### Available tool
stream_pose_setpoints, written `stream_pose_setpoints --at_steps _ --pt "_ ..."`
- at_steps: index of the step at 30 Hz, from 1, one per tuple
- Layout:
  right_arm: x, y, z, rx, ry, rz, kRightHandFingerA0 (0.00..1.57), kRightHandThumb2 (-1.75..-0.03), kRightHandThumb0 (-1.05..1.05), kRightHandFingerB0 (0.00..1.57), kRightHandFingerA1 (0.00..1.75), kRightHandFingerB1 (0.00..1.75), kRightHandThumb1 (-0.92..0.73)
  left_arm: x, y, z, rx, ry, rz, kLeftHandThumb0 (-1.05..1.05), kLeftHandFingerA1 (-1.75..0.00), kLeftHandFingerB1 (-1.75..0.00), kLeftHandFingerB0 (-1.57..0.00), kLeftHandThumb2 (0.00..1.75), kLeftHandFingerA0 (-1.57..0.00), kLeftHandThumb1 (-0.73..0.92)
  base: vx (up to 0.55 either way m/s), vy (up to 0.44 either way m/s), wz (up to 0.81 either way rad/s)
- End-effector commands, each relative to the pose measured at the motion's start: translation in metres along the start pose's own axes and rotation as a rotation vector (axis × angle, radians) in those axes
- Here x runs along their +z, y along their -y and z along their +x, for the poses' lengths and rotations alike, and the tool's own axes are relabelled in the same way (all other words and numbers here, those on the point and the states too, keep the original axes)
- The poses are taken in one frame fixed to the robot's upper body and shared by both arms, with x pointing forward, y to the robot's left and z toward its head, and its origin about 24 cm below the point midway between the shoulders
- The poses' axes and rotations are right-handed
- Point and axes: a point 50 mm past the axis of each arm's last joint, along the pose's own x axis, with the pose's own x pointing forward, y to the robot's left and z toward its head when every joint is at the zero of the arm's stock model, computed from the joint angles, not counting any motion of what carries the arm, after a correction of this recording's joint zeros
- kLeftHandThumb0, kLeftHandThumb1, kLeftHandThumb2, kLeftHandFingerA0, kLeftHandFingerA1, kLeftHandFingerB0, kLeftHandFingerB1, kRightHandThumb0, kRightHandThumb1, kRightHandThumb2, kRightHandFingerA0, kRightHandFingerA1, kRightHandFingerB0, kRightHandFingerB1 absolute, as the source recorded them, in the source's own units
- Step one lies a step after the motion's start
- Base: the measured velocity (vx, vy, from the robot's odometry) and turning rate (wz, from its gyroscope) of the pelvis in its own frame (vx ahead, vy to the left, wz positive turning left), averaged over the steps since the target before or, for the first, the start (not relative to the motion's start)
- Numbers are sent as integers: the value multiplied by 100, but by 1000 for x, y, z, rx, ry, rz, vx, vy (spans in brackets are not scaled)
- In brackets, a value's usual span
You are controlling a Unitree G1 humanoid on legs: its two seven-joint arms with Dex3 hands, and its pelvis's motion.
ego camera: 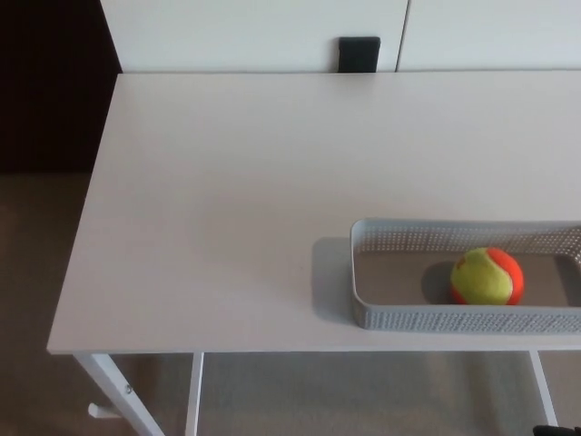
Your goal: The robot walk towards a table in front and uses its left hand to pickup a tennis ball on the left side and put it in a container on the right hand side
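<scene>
Ball [487, 276] is lying inside tray [454, 320], at table's [227, 209] near right. Hands are not showing; cannot tell their state.

The table [227, 209] was white, legs too. The ball [487, 276] was yellow-green with an orange patch. The tray [454, 319] was grey, its walls dotted with small holes. The block [359, 54] was black, the panels [254, 32] white, the floor [45, 254] brownish grey.

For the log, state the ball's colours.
Yellow-green and orange tennis ball, clearest in the head view.
</scene>
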Motion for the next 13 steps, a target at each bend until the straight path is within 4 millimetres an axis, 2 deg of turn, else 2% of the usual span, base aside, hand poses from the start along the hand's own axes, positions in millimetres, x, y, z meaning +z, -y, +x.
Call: stream_pose_setpoints --at_steps 1,4,12,13 --pt "-7 11 -4 -63 3 -9 64 -57 -32 37 45 36 -58 -17 -32 18 470 62 -27 -59 -39 -30 -19 55 -16 48 0 0 0" --pt "-9 13 -6 -63 14 -3 65 -57 -32 37 45 36 -58 -24 -25 17 472 45 71 -65 -43 -32 -19 56 -17 49 0 0 0" --pt "-10 13 -11 -53 30 -7 64 -57 -33 37 44 36 -57 -27 -14 13 443 96 101 -65 -41 -31 -18 56 -16 50 0 0 0" --pt "-8 13 -10 -47 37 -8 63 -58 -33 37 44 36 -58 -25 -13 11 438 119 122 -71 -48 -40 -11 77 -13 42 0 0 0"
